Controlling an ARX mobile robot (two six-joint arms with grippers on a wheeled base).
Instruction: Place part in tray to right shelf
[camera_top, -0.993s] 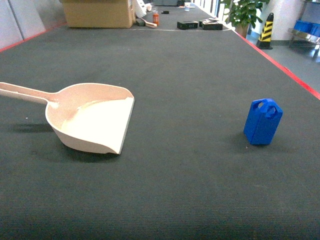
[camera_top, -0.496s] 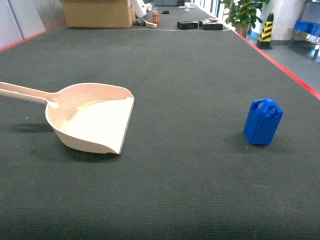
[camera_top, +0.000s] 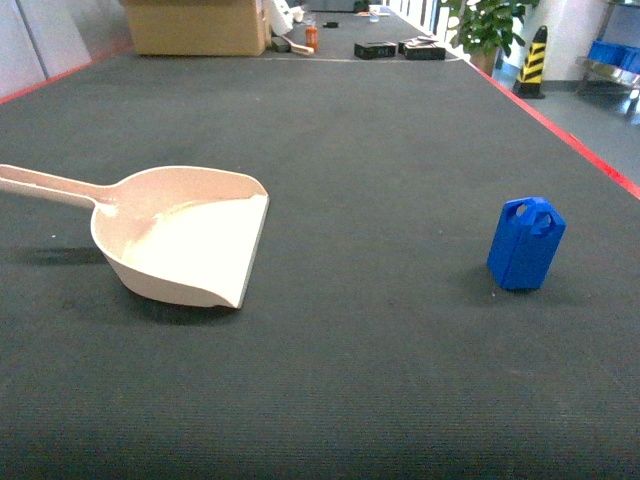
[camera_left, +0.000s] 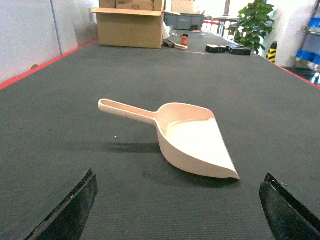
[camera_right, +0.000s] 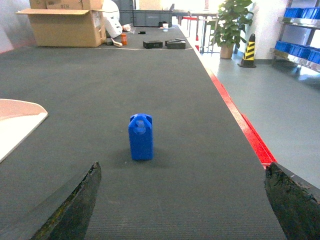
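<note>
So far nothing has changed: over the last second the head view matches itself, with the part (camera_top: 526, 245) and the tray (camera_top: 185, 235) exactly where they were and neither arm entering that view. That suggests the task has not really begun, and the first grasp is still to come. The part stands upright on the dark bench (camera_top: 380, 150), on the right side and fairly near, well apart from the tray, which lies on the left with its handle pointing left and its flat lip facing right toward the part. Each wrist view shows its own target ahead: the left gripper (camera_left: 182, 210) faces the tray, the right gripper (camera_right: 182, 200) faces the part (camera_right: 141, 137), and both sets of jaws stand wide with nothing between them, only the dark tips showing at the lower corners. A likely next move is for the left arm to close in on the tray; the part's tall narrow body could tip if nudged off-centre. No roller shelf can be clearly made out.
</note>
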